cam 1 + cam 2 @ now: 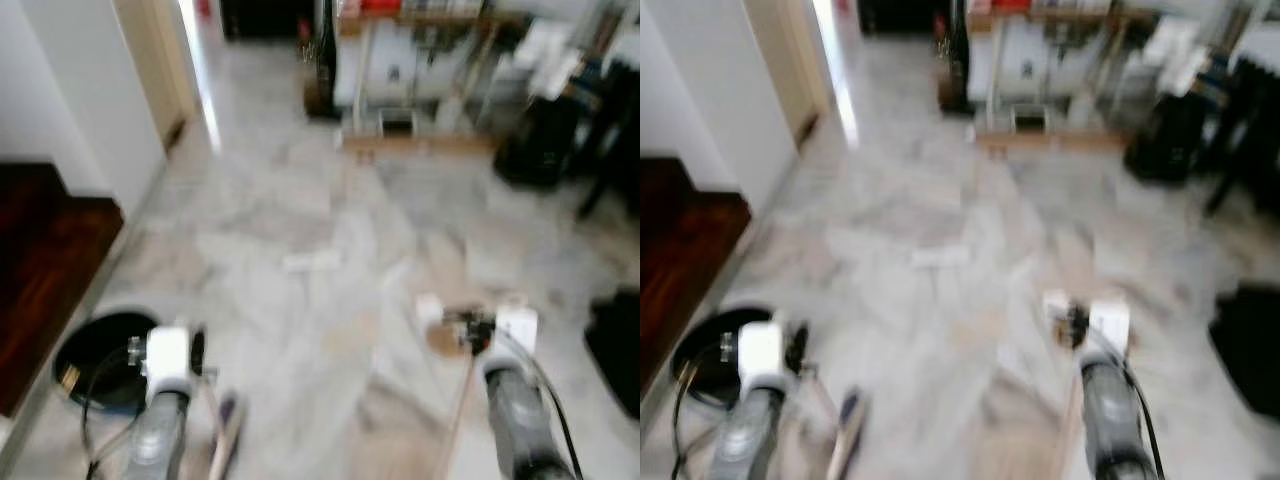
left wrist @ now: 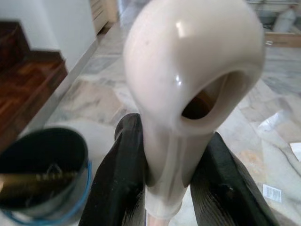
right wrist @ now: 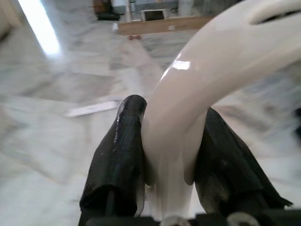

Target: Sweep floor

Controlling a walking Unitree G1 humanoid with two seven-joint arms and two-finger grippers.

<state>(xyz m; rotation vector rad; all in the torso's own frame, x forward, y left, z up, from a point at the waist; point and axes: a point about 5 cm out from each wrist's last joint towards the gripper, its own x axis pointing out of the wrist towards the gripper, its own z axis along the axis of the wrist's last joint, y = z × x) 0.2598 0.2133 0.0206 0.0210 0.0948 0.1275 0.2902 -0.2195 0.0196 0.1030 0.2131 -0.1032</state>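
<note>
The floor is pale grey-white marble with faint veining, spreading from the robot's feet to a cluttered shelf unit at the far side of the room. On it, roughly mid-way out, lies a small white scrap of paper, and just beside the right gripper's wrist there is a brownish patch that may be dust or a marking in the stone; the head views are too blurred to say which. The left gripper has its two black fingers clamped against either side of a cream plastic handle with a hanging hole through its rounded end. The right gripper likewise pinches a second cream handle between its fingers, this one curving away to one side. In the head views both silver arms reach forward low in the frame, and a thin wooden shaft runs down beside the right arm. A black round bin stands on the marble near the left arm, close to the edge of a dark wooden step. A white wall rises behind that step, and dark bags sit at the far right.
</note>
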